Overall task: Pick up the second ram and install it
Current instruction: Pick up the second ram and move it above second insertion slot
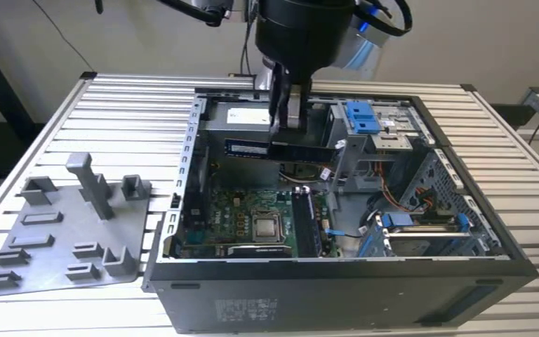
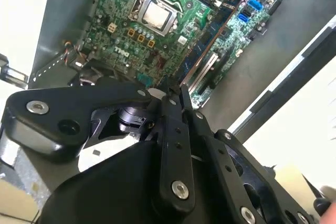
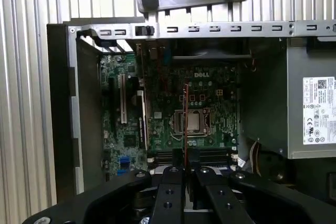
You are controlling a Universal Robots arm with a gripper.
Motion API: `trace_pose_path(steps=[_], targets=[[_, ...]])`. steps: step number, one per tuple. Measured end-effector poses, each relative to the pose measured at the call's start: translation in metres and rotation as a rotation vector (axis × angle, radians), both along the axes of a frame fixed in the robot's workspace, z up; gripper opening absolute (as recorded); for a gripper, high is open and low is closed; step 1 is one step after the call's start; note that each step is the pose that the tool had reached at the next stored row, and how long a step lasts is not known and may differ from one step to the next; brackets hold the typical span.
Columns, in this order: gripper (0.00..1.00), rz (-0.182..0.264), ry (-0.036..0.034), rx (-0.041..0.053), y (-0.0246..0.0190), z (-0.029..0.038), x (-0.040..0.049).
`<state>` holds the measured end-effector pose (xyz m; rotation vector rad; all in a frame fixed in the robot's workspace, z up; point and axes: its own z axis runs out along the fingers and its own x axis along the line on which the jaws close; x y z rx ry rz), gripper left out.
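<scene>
Black two-fingered hand clamped on long, flat bluish-green memory stick with black chips, held on edge and level above open dark computer case. Long axis apparently crosswise to black motherboard memory slots beneath.

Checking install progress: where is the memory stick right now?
In the exterior view, the memory stick is clamped in the pincer, held level above the green board inside the open computer case.

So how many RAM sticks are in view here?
2: the second ram clamped in the gripper above the case, and what looks like another stick seated beside the processor. More may be hidden.
</scene>
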<state>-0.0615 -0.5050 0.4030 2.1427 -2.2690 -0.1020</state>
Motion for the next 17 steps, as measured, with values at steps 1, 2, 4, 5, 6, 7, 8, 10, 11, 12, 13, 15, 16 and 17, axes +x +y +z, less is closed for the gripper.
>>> trace_pose_path(steps=[1, 2, 4, 5, 6, 7, 8, 10, 11, 12, 13, 15, 16, 17], targets=[[0.14, 0.0, 0.0001, 0.0, 0.0, 0.0, 0.0027], [0.14, 0.0, 0.0002, -0.0001, 0.0, 0.0001, 0.0052], [0.14, 0.0, 0.0002, 0.0, 0.0, 0.0, 0.0089], [0.14, 0.0, 0.0002, 0.0, 0.0, 0.0, 0.0106], [0.14, 0.0, 0.0002, 0.0, 0.0, 0.0, 0.0122], [0.14, 0.0, 0.0002, -0.0001, 0.0, 0.0, 0.0138], [0.14, 0.0, 0.0002, 0.0, 0.0, 0.0, 0.0154], [0.14, 0.0, 0.0002, 0.0, 0.0, 0.0, 0.018], [0.14, 0.0, 0.0002, -0.0001, 0.0, 0.0001, 0.0192], [0.14, 0.0, 0.0002, 0.0, 0.0, 0.0, 0.0203], [0.14, 0.0, 0.0002, -0.0001, 0.0, 0.0, 0.0213], [0.14, 0.0, 0.0002, 0.0, 0.0, 0.0, 0.0229], [0.14, 0.0, 0.0002, 0.0, 0.0, 0.0, 0.024], [0.14, 0.0, 0.0002, -0.0001, 0.0, 0.0, 0.0255]])
